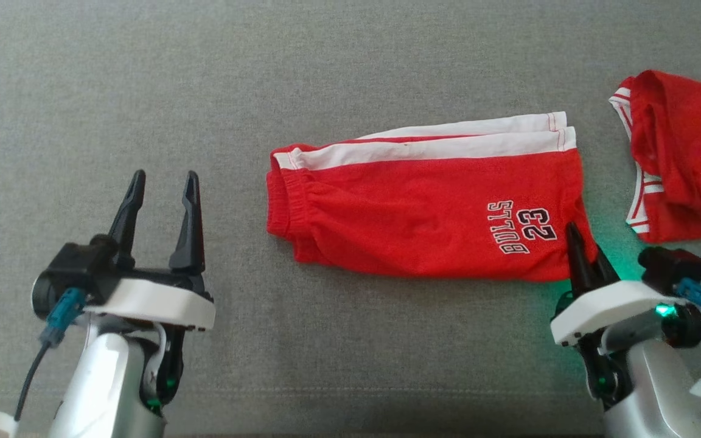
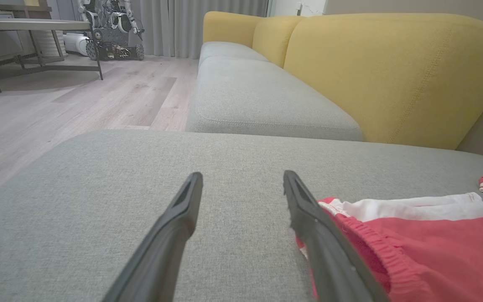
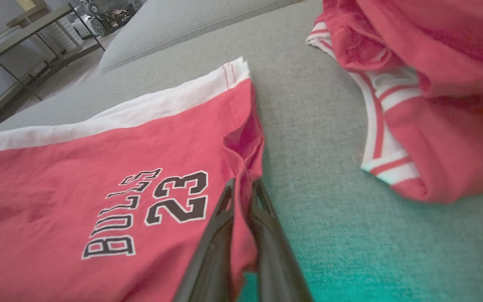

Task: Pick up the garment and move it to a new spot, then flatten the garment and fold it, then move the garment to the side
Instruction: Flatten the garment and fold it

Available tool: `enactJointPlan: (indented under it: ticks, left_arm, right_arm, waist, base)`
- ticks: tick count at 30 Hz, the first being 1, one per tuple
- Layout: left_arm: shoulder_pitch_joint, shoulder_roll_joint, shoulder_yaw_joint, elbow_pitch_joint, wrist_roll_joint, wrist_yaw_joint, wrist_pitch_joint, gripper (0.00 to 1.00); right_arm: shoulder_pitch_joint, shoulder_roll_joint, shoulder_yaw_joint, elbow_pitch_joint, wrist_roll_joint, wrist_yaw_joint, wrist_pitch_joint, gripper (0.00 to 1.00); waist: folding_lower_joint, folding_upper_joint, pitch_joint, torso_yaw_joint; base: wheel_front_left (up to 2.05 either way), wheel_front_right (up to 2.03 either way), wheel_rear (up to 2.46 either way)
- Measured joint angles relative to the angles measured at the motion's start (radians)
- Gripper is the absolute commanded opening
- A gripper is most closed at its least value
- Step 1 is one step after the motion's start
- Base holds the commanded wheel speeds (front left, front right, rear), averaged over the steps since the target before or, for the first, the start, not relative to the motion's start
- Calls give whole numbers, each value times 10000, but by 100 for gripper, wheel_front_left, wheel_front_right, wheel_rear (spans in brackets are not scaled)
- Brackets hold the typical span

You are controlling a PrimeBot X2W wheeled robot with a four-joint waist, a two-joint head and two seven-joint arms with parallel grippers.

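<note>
Right tool (image 1: 585, 242), clenched, pinches the hem corner of the red shorts (image 1: 411, 213) at their 4 o'clock. Left tool (image 1: 164, 177) gapes wide, empty, at their 9 o'clock over the grey cushion (image 1: 350, 67).

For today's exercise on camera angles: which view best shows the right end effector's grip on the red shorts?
The right wrist view: the right end effector is shut with a fold of the red shorts pinched between its fingers. The head view shows it at the shorts' corner, the pinch hidden. The left wrist view shows their waistband.
</note>
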Motion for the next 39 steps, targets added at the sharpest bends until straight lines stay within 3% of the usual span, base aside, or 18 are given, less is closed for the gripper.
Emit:
enactJointPlan:
  ticks: [5,13,20,25,26,27,36,39]
  left_arm:
    - [66,-6,-132,13,-17,0,13,100]
    - [89,-71,-368,155,-86,-2,13,100]
    - [246,-190,-541,282,-90,-2,12,100]
    - [286,-198,-525,334,-180,8,0,100]
    - [286,-198,-516,336,-180,19,0,100]
    - [288,-198,-506,341,-192,61,0,100]
    - [283,-174,-443,399,-192,88,-2,100]
    - [283,-136,-408,416,-192,92,-4,100]
  right_arm:
    - [-305,-12,539,-660,-410,0,493,0]
    - [-1952,-59,3064,-1768,-322,0,1578,0]
    - [-2110,-125,6163,-1127,1304,0,1511,0]
    - [-2134,-134,7110,-171,1572,0,1507,0]
    - [-2150,-140,7145,-42,1572,0,1427,42]
    - [-2181,-140,7158,54,1561,0,1377,100]
    - [-2437,-178,7076,-270,1601,0,303,100]
    - [-2432,-174,6600,-663,1599,0,-123,100]
  waist:
    - [0,0,-212,65]
    - [0,0,-649,542]
    - [0,0,-845,1170]
    - [0,0,-693,1271]
    - [0,0,-655,1249]
    - [0,0,-633,1215]
    - [0,0,-554,817]
    - [0,0,-609,659]
  base:
    - [0,0,0]
    - [0,0,0]
    - [0,0,0]
    - [0,0,0]
    - [0,0,0]
    - [0,0,0]
    - [0,0,0]
    - [0,0,0]
